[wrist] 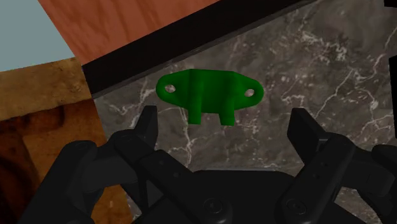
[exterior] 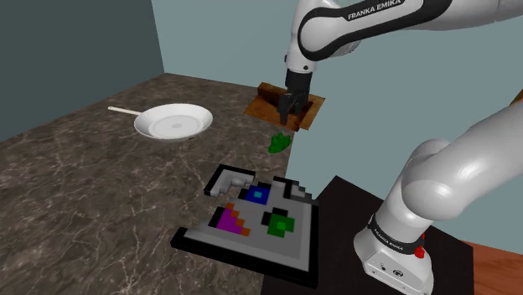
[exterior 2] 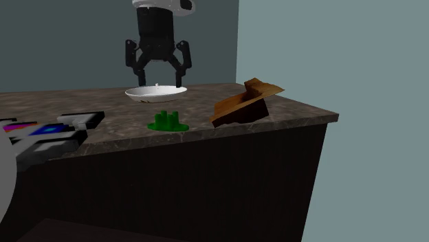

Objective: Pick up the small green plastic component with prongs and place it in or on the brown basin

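Lying beneath end effector (exterior 2: pixel 159 79): green component (exterior 2: pixel 168 122)

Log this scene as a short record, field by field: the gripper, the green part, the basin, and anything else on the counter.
gripper: open, above the green component, not touching it
green component: on the counter, prongs up, not held
brown basin: looks tilted, near the counter's corner, beside the component
other items: white pan; grey tray with coloured blocks
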`<state>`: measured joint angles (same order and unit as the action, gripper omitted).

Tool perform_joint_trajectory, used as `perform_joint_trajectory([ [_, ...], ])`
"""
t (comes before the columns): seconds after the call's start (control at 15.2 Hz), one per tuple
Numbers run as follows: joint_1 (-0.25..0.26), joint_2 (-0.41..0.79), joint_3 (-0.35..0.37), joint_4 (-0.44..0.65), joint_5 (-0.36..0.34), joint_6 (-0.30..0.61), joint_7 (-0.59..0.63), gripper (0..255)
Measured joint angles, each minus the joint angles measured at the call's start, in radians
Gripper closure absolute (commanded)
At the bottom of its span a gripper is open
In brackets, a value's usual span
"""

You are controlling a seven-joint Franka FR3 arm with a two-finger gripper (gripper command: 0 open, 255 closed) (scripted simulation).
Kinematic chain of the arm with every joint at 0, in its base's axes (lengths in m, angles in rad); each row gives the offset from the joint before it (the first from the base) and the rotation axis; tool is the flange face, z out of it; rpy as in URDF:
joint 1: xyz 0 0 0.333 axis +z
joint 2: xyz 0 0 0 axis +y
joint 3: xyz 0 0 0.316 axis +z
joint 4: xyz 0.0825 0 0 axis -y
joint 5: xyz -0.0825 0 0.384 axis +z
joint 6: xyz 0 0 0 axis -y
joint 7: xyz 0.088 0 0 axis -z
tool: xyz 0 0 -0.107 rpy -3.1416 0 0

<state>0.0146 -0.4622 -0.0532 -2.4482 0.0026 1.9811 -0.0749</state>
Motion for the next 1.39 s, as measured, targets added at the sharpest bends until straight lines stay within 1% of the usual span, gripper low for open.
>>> perform_joint_trajectory([
  [0.13, 0.004, 0.069, -0.006, 0.0, 0.009, 0.075, -0.011, 0],
  [0.2, 0.005, 0.091, -0.008, 0.0, 0.012, 0.099, -0.016, 0],
  [0.66, 0.009, 0.15, -0.009, -0.051, 0.019, 0.212, -0.021, 0],
  [1.12, 0.009, 0.162, -0.01, -0.059, 0.02, 0.232, -0.023, 0],
  [1.19, 0.009, 0.162, -0.01, -0.059, 0.02, 0.232, -0.023, 255],
  [1.39, 0.01, 0.158, -0.009, -0.055, 0.02, 0.232, -0.023, 255],
])
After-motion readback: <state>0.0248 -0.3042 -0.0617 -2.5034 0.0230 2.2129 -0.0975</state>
